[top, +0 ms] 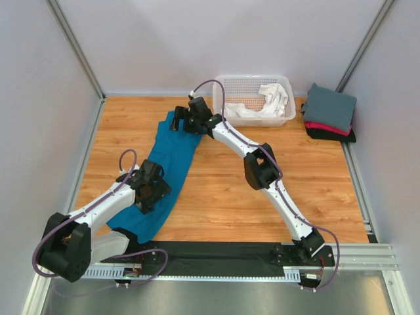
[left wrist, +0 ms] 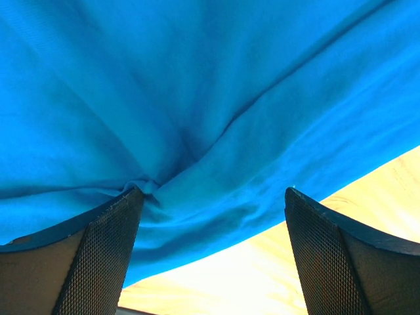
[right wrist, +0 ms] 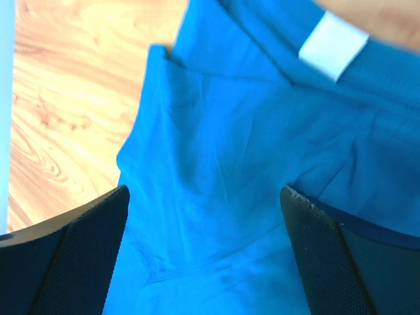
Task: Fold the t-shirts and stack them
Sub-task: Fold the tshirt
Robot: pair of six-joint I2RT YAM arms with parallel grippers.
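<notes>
**Top external view.** The teal-blue t-shirt (top: 172, 154) is laid out as one long, narrow strip on the worktop (top: 230, 197). Its long axis runs slantwise from the far middle down to the near left. The right gripper (top: 186, 120) is reached out over the far end of the strip, and the left gripper (top: 149, 193) is set over the near half. Each arm is thus nearest to its own end of the cloth. A folded stack (top: 329, 108) (grey on top, then red-pink, then black) is seen well apart at the far right. Beside it stands a white basket (top: 252, 79) with a white garment in it.

**Left wrist view.** The jaws are spread wide and nothing is clamped. Teal cloth (left wrist: 197, 85) fills the space between and beyond the fingers, and a small pucker is gathered at the left fingertip (left wrist: 128, 203). The hem edge crosses slantwise, with bare wood to the lower right.

**Right wrist view.** These jaws are likewise held wide apart and empty. The neck end of the shirt lies straight ahead, marked by its white label (right wrist: 333, 47). The cloth's side edge lies to the left, against the wood.

The coming fold is judged to depend on both ends being taken along that one slanted axis.
</notes>
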